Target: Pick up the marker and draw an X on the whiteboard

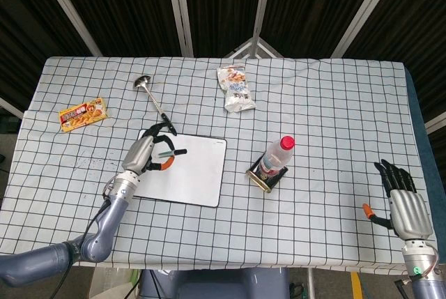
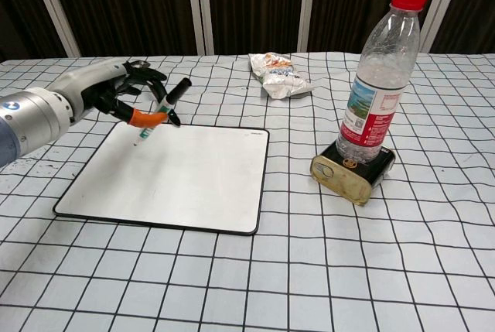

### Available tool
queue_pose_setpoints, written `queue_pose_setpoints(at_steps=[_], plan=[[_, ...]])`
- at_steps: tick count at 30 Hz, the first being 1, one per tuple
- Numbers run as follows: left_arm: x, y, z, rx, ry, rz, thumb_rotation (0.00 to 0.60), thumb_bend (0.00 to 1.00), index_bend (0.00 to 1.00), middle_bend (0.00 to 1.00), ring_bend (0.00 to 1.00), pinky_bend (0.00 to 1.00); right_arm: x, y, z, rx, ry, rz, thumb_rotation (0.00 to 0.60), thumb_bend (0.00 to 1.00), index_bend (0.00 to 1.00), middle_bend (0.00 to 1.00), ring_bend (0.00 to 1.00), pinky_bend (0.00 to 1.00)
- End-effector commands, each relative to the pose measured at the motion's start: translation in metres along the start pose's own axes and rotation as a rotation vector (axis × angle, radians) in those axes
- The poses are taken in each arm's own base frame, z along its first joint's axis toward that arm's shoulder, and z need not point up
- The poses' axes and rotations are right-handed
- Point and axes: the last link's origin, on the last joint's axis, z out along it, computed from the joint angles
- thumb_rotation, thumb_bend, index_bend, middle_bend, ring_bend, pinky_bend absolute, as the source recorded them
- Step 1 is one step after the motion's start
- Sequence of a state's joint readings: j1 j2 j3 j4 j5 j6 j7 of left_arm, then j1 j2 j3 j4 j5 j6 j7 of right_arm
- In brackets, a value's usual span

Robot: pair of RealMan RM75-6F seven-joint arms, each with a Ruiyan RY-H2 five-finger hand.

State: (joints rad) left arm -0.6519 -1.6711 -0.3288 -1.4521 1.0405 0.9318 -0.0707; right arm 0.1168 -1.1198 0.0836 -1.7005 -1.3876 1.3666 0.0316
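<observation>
Marker [image 2: 159,111] gripped by left hand [image 2: 108,90] | right hand [image 1: 405,203] open | labels unreadable

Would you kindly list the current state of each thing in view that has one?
marker: held tilted over the board
whiteboard: flat, no marks visible
left hand: holds the marker
right hand: empty, fingers apart
bottle: upright on a tin, capped
</observation>
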Motion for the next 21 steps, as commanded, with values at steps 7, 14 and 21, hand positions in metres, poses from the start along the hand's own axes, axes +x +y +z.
queue_pose_setpoints(at_steps=[7,14,21], plan=[[-0.037,0.020,0.003,-0.072,-0.076,-0.059,0.600,0.56,0.67,0.08,0.00,0.00,0.000,0.000,0.000,-0.003,-0.001,0.006,0.600,0.31,0.00,0.00,0.00,0.00],[-0.049,0.032,0.006,-0.107,-0.093,-0.043,0.600,0.56,0.67,0.09,0.00,0.00,0.001,0.001,0.001,-0.003,-0.002,0.009,0.600,0.31,0.00,0.00,0.00,0.00],[-0.053,0.035,0.005,-0.112,-0.100,-0.038,0.600,0.56,0.68,0.09,0.00,0.00,0.001,0.001,0.001,-0.001,-0.003,0.010,0.600,0.31,0.00,0.00,0.00,0.00]])
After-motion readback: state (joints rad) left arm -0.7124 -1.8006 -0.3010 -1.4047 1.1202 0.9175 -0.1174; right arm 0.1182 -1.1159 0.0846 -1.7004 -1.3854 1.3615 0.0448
